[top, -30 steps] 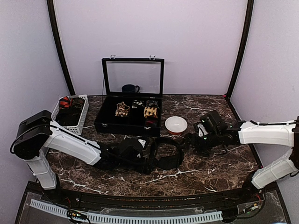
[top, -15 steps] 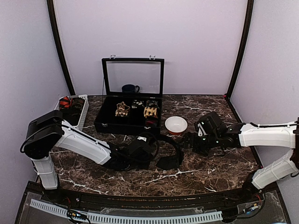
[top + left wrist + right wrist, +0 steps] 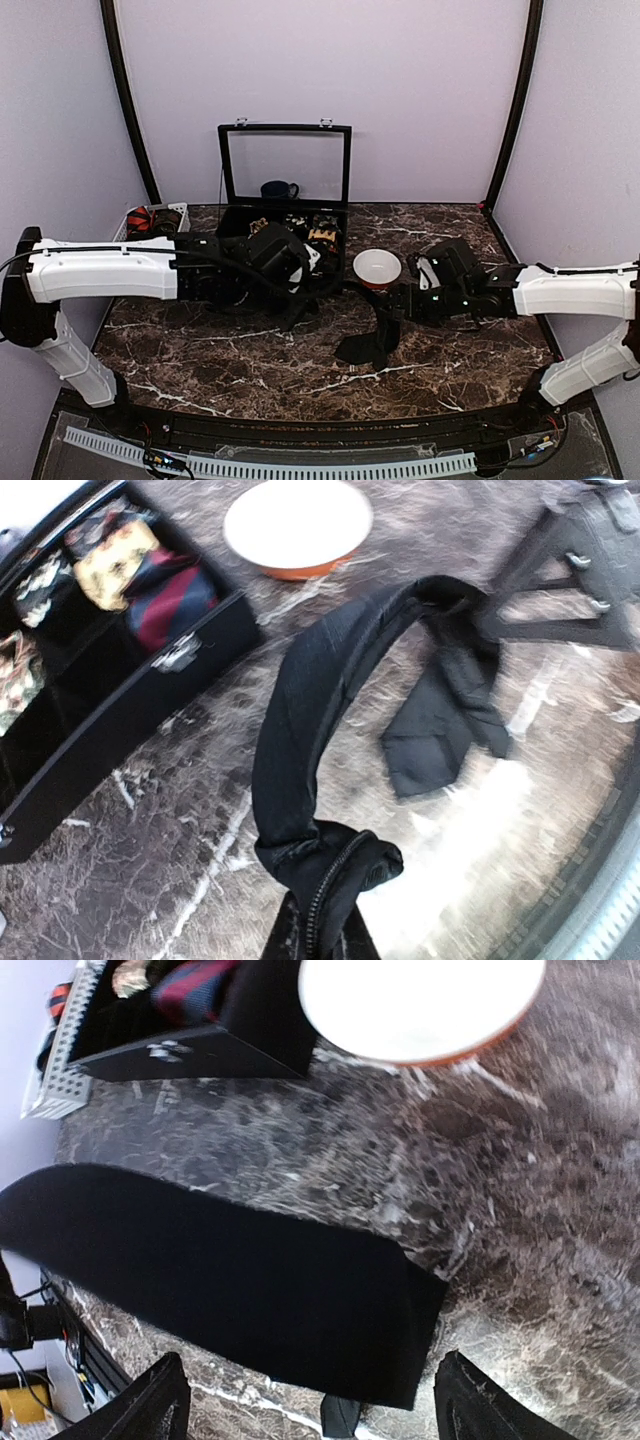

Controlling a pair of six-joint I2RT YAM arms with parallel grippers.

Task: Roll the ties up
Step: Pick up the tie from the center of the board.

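Jaws of our left gripper (image 3: 318, 932) are clenched on the narrow end of the plain black fabric necktie (image 3: 300, 700). Our right gripper (image 3: 318, 1400) stands released, astride its strip. The tie arches between them, its point on the brown marble table (image 3: 150, 860). Unpinned there, we judge it could slide free.

The bowl (image 3: 377, 267) and open case (image 3: 120, 735) crowd the table's (image 3: 200, 350) rear; the tie (image 3: 300, 710) crosses its middle.
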